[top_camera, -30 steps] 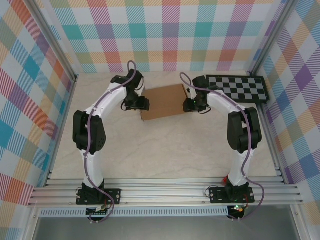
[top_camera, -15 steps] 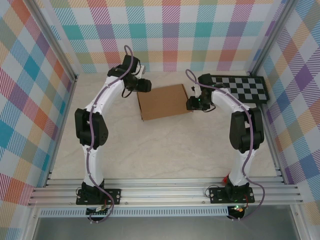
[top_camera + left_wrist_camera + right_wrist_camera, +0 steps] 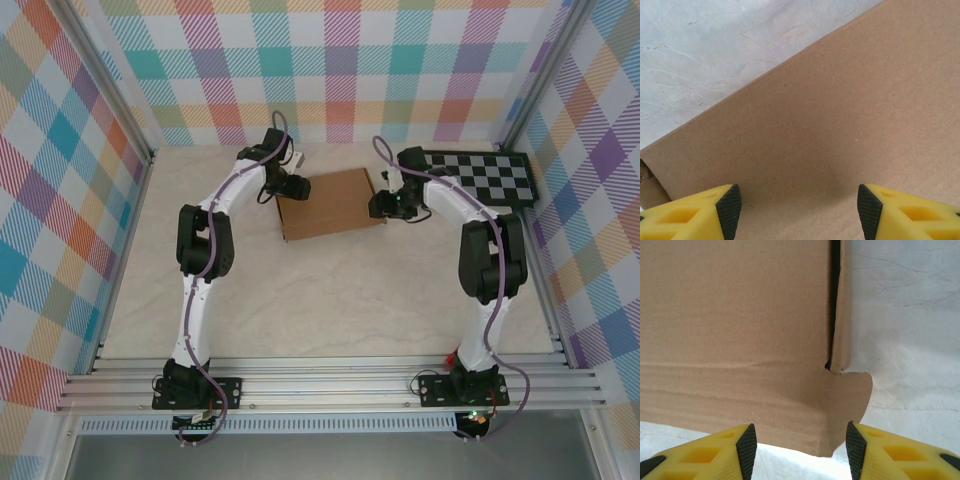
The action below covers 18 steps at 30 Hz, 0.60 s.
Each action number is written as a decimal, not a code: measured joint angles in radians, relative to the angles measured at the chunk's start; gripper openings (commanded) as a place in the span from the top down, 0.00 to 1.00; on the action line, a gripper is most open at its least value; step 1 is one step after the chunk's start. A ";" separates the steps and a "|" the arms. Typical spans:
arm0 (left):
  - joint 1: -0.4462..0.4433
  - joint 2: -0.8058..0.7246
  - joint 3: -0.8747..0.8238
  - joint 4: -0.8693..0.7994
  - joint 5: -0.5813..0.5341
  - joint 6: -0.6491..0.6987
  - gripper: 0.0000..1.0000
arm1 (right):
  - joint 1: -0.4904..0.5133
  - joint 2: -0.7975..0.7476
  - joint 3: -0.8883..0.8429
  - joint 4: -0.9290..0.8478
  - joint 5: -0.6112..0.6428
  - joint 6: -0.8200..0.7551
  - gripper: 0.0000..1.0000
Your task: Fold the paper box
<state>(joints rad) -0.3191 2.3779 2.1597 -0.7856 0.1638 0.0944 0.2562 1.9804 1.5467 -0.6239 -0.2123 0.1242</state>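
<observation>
The top camera looks straight down from high up and far off. The wrist cameras look out past the left gripper (image 3: 795,212) and the right gripper (image 3: 801,447), very close to the paper box (image 3: 330,203) just ahead of them. All three see that box.

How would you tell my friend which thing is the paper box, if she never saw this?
Start at the pale marbled table between the colourful checked walls. Near its back middle lies the paper box, a flat brown cardboard rectangle. Its neighbour on the right, the checkerboard panel, is black and white; the box is plain brown.
</observation>
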 measured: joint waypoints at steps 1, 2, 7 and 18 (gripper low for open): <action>0.000 0.000 -0.001 0.001 0.000 0.000 0.34 | 0.000 0.009 0.000 0.005 -0.002 -0.002 0.47; 0.000 0.000 -0.002 0.003 0.001 0.000 0.34 | 0.000 0.019 0.000 0.009 -0.003 -0.003 0.47; 0.000 0.000 -0.009 0.011 0.003 -0.002 0.33 | 0.000 0.062 0.000 0.018 -0.002 -0.014 0.47; 0.000 -0.012 -0.043 0.046 0.003 -0.019 0.33 | -0.006 0.072 -0.012 0.064 -0.093 0.049 0.51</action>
<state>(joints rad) -0.3187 2.3657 2.1162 -0.7399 0.1673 0.0750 0.2497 2.0525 1.5349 -0.5594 -0.3054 0.1734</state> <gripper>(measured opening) 0.665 0.493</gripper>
